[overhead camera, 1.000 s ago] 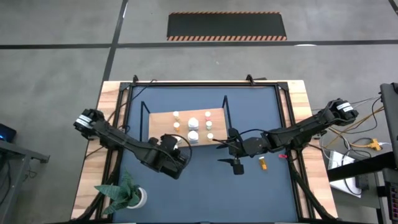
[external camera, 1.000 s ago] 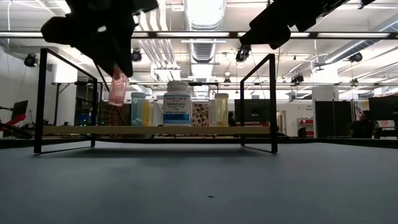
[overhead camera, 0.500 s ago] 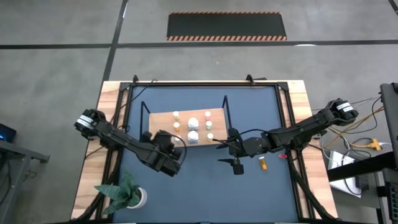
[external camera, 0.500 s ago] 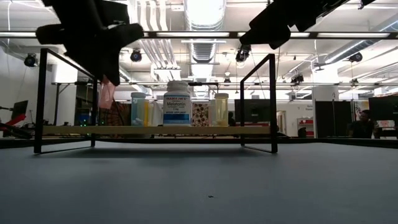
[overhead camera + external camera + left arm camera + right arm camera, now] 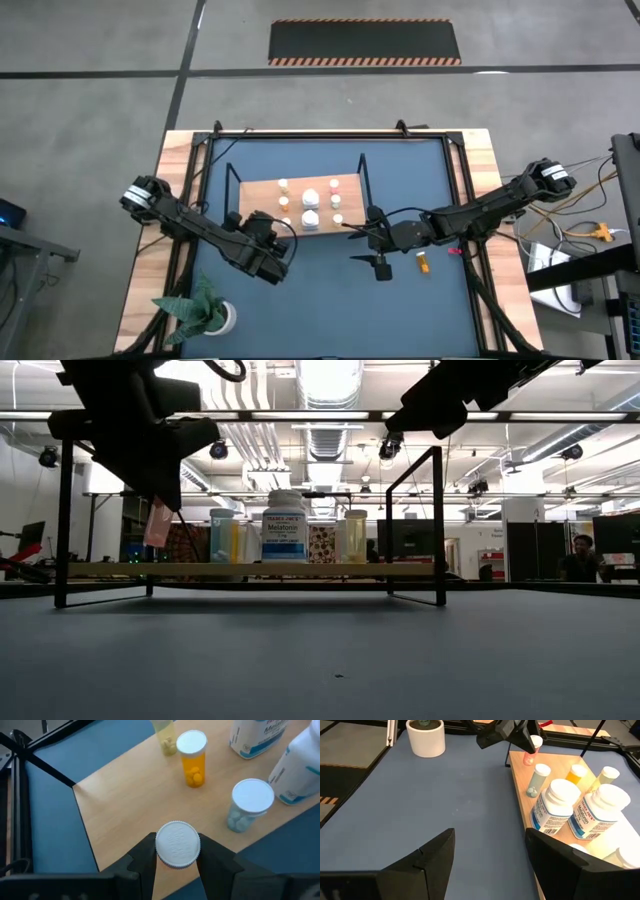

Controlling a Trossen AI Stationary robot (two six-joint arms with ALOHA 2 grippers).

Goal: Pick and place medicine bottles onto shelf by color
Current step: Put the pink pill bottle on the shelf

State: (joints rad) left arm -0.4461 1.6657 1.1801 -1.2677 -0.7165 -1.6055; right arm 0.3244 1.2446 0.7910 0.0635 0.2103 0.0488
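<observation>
A pink medicine bottle (image 5: pixel 158 523) is held clamped by its white cap in the left hand (image 5: pixel 177 851), poised above the near-left corner of the shelf (image 5: pixel 262 191), at about 8 to 9 o'clock from the large white bottles (image 5: pixel 311 197) at the board's middle. In the left wrist view, bare wood is seen directly under the cap, with an orange bottle (image 5: pixel 192 757) and a pale blue-grey bottle (image 5: pixel 249 805) standing nearby (both upright). The right hand (image 5: pixel 490 851) is kept waiting with its fingers spread and empty, over the dark blue surface (image 5: pixel 330 300) at 4 o'clock from the shelf; a further orange bottle (image 5: pixel 422 262) is left lying just beside it. A release too near the board's edge is judged the main risk: the bottle could be tipped off onto the surface, or its neighbours could be knocked over.
</observation>
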